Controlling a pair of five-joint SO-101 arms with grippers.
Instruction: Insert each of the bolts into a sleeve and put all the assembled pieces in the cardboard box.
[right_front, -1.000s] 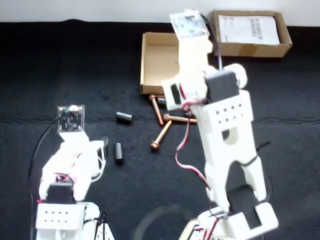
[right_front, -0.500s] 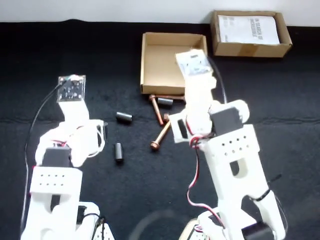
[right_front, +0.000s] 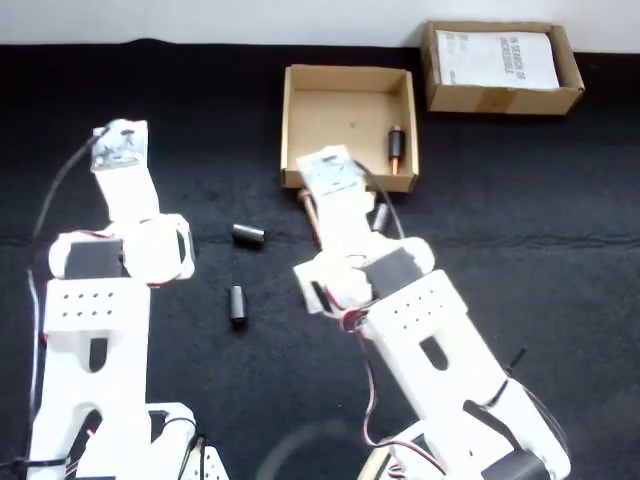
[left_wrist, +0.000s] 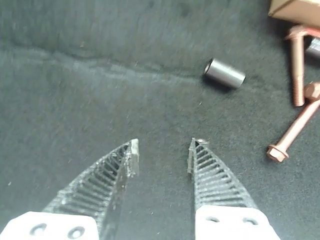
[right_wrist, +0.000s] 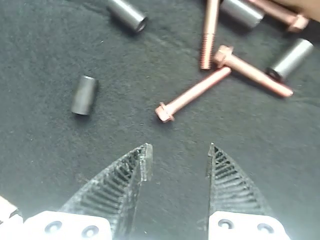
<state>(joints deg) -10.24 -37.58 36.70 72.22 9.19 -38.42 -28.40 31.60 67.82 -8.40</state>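
Left end effector (left_wrist: 162, 145) and right end effector (right_wrist: 177, 147) both hang over the black surface (right_front: 580, 250), fingers spread, holding nothing. One cardboard box (right_front: 340, 115) at mid far edge holds one assembled piece (right_front: 396, 148); a second box (right_front: 500, 65) sits toward the far right corner. Four bolts (right_wrist: 192, 95) lie just before the cardboard box, with four sleeves (right_wrist: 84, 95): two among them, two nearer the left edge.

One sleeved bolt (right_front: 396, 148) lies inside the open cardboard box (right_front: 335, 120); loose copper bolts (right_wrist: 192, 95) and grey sleeves (right_wrist: 83, 95) lie near its front wall.
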